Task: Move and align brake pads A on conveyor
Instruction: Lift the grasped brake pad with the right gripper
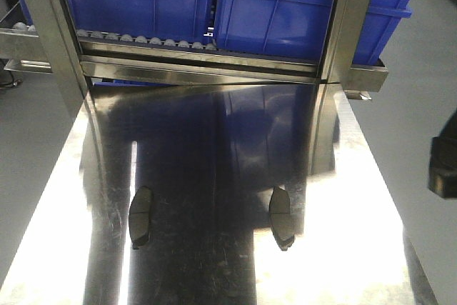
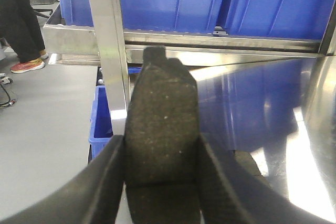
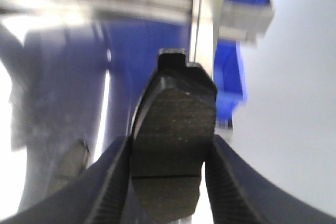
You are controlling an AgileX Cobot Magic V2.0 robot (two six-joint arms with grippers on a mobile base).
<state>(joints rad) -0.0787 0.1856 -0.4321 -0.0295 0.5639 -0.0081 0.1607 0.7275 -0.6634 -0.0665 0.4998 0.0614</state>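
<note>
- The left gripper [image 2: 161, 153] was closed on a first pad [image 2: 163, 103] of the brake pads A. Its fingers [image 2: 105, 182] pressed the pad's two long edges, and the grey friction face was turned to the wrist camera.
- The right gripper [image 3: 170, 148] clamped a second pad [image 3: 176, 116] the same way. Its fingers [image 3: 233, 187] were on the long edges and the centre groove showed near the bottom. This view was blurred.
- The pad in the left gripper did not appear in the front view.
- Two more pads lay flat on the shiny steel desk [image 1: 200, 148], a left pad [image 1: 141, 216] and a right pad [image 1: 280, 216]. They were well apart, about level with each other, with their long axes pointing away from the robot.
- Blue bins [image 1: 143, 5] sat on a roller rack [image 1: 143, 38] behind the desk.
- The conveyor was not in any view, so none of the four pads could be seen on it.
- Judging by looks, each pad was stiff, dense and heavy for its size, and not fragile.
- The gritty friction face probably gripped well, but the painted backing plate could slip on polished steel.
- Squeezing across the narrow width near the middle, as both grippers did, seemed the steadiest hold, since a grip near one end might let the pad swing.
</note>
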